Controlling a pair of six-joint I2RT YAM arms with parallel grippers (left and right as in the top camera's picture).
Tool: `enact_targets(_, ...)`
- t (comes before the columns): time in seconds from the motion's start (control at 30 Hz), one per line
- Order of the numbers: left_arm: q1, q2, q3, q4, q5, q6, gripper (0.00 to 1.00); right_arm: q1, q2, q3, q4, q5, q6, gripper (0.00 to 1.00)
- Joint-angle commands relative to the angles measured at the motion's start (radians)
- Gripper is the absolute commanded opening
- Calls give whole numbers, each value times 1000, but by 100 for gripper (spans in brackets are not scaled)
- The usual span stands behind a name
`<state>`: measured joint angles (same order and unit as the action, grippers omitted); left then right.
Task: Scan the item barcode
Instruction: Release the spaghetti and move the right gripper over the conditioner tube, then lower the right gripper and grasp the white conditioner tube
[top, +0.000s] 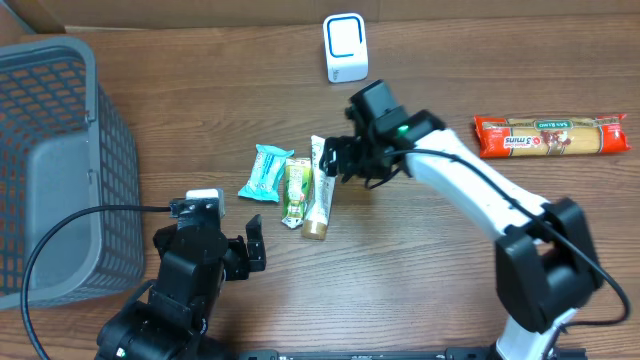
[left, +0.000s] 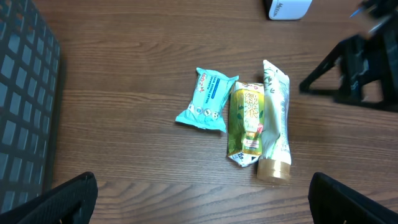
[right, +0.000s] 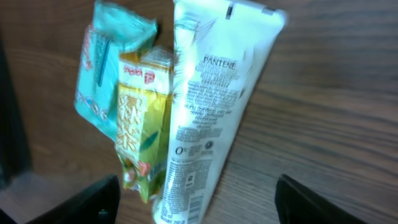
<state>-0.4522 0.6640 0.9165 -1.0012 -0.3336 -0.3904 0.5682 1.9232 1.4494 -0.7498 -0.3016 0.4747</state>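
Seen from overhead, the basket (top: 50, 170) at the desk's left edge runs out of the picture. The print on the tube (top: 320, 190), green packet (top: 296, 190) and teal packet (top: 266, 170) is too small to read from overhead.

In the left wrist view the top edge crops the scanner (left: 287, 7), and the right pincer (left: 357, 68) is a dark blur cut by the right edge.

The right wrist view is soft. The tube's fine print is unreadable and its cap end is cropped.
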Motion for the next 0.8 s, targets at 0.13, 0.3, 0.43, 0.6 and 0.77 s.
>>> enact_targets(0.13, -6, 2, -7, 4, -13, -14, 100, 19, 72, 27, 13, 32, 62, 38)
enact_targets(0.3, -6, 2, -7, 3, -13, -14, 100, 20, 109, 27, 32, 31, 76, 20)
enact_targets(0.43, -6, 2, -7, 4, -13, -14, 100, 22, 110, 27, 62, -6, 60, 12)
enact_targets(0.6, -6, 2, -7, 4, -13, -14, 100, 22, 110, 27, 95, -86, 10, 12)
enact_targets(0.77, -6, 2, -7, 4, -13, -14, 99, 23, 110, 27, 110, -94, -8, 12)
